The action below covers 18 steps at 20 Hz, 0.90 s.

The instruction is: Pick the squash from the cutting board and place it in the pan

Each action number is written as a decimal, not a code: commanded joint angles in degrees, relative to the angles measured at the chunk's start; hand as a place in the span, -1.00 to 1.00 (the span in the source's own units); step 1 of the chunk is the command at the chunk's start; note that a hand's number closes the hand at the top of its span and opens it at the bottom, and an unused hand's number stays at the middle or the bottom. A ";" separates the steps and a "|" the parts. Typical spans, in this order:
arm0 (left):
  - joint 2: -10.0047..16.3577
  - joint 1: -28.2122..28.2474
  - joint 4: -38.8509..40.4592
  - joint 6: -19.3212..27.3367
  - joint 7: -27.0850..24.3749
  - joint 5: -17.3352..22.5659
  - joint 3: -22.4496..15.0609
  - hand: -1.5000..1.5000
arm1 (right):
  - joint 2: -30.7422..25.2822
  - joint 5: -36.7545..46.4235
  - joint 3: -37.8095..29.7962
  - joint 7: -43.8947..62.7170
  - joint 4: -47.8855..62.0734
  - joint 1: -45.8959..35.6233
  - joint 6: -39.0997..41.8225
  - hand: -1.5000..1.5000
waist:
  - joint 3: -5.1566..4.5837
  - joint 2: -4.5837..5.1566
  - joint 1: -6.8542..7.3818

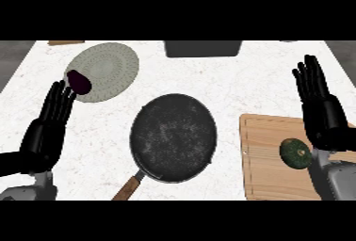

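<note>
One squash (295,153) on cutting board (268,136), just beside right robot hand (325,123), fingers straight, holding nothing.

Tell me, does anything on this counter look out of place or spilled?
Nothing is spilled or damaged. Only the dark purple vegetable looks odd: it lies across the lower-left rim of the plate, partly off it.
</note>
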 commanded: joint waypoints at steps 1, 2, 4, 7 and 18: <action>3.37 -0.33 -0.94 0.66 4.87 -1.50 1.94 0.00 | -0.60 -2.08 -2.21 0.21 -2.70 0.58 1.71 -1.00 | -1.17 1.77 0.45; 4.54 -0.02 2.93 2.51 5.71 -4.16 2.46 0.00 | -2.14 -2.39 -2.12 1.09 -3.60 -0.31 3.05 -1.00 | -1.17 1.81 0.22; 7.89 1.67 7.25 4.00 11.48 -6.29 3.90 0.00 | -3.23 -5.99 -3.45 -2.20 -4.11 2.73 7.50 -1.00 | -1.03 1.89 -0.55; 7.26 4.47 9.64 4.17 11.38 -6.44 3.79 0.00 | 5.83 -10.44 -15.64 -9.75 -9.75 -4.79 -7.23 -1.00 | 1.56 -1.78 -5.50; 10.19 -0.73 14.82 3.71 21.23 -11.27 3.17 0.00 | 1.78 0.95 -16.41 -14.84 -15.46 26.50 -6.51 -1.00 | -1.20 1.77 -0.42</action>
